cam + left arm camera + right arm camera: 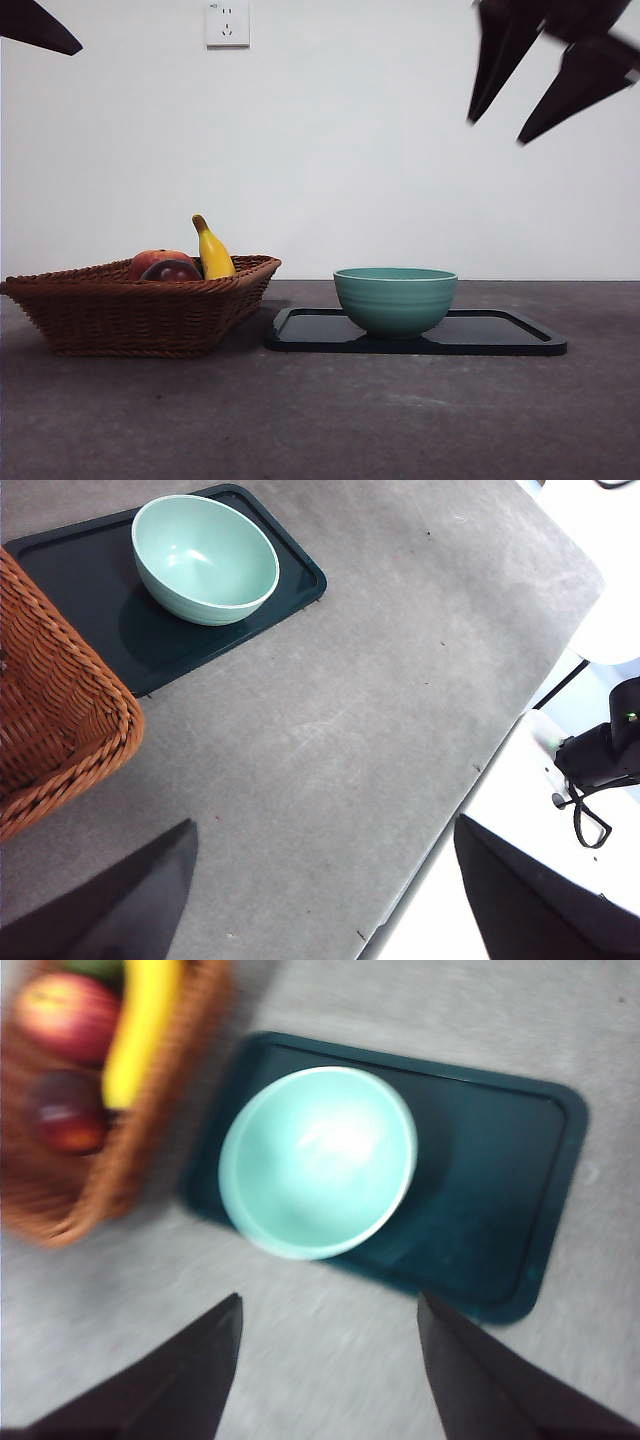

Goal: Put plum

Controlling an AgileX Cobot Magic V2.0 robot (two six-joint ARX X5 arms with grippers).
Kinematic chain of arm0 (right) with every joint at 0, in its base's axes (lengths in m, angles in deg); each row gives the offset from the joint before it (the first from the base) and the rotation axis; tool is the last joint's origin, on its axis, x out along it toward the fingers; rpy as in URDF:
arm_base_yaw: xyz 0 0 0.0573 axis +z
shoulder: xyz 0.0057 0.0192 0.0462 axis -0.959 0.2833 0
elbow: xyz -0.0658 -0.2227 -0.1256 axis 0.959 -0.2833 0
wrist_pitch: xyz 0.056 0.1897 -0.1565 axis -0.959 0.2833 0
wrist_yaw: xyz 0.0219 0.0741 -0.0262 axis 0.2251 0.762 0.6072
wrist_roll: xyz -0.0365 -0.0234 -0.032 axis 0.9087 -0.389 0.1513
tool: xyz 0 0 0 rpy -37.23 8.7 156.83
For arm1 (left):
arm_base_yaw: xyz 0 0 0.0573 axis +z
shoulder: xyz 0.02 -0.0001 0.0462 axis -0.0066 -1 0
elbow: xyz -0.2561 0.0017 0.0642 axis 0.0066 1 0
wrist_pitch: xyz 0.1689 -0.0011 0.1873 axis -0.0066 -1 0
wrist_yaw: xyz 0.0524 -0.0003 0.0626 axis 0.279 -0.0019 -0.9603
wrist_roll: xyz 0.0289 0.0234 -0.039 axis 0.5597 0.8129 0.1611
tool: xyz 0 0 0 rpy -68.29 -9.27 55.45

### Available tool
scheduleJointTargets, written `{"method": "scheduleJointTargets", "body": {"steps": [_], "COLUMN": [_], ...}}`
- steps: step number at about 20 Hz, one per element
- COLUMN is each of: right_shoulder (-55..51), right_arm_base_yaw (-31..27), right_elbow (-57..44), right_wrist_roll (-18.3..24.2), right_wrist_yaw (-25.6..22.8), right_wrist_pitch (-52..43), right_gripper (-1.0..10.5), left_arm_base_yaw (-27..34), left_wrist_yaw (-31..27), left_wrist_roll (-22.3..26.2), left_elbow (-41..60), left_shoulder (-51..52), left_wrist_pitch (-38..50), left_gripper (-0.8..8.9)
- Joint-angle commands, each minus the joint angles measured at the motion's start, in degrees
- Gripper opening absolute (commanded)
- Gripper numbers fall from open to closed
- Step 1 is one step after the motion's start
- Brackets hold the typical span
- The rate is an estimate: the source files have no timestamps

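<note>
The plum (172, 271), dark maroon and glossy, lies in a brown wicker basket (140, 310) at the table's left, in front of a red-orange fruit (155, 258) and a yellow banana (212, 252). The right wrist view is blurred and shows the plum (65, 1115) near the basket's rim (110, 1180). My right gripper (495, 130) hangs open high at the right, above the bowl and tray, holding nothing; its jaws (330, 1305) stand about half open. My left gripper (325, 830) waits open over bare table beside the basket (50, 710). It shows only as a black tip (40, 28) in the front view.
A teal bowl (395, 300) stands on a black tray (500, 335) just right of the basket. The bowl (318, 1160) has nothing in it. The table's edge (470, 780) runs close to the left gripper, with a dark device (600, 755) beyond it.
</note>
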Motion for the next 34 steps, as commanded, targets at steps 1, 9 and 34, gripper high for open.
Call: {"method": "scheduleJointTargets", "body": {"steps": [1, 9, 34], "right_shoulder": [7.3, 22.0, 28.9], "right_arm_base_yaw": [-0.2, -0.4, -0.4], "right_elbow": [4.4, 8.0, 8.0], "right_wrist_roll": [1.9, 2.2, 1.4], "right_wrist_yaw": [-0.4, -1.6, -2.9], "right_wrist_pitch": [-0.1, -5.7, -12.6], "right_gripper": [2.8, 2.8, 0.1], "left_arm_base_yaw": [-0.2, -0.2, -0.2], "left_wrist_yaw": [0.3, 0.3, 0.3], "left_wrist_roll": [1.1, 1.4, 1.3], "left_elbow": [-0.6, -0.6, -0.6], "left_shoulder": [-0.3, -0.3, -0.3], "left_wrist_pitch": [0.3, 0.4, 0.2], "left_gripper": [4.02, 4.02, 4.02]}}
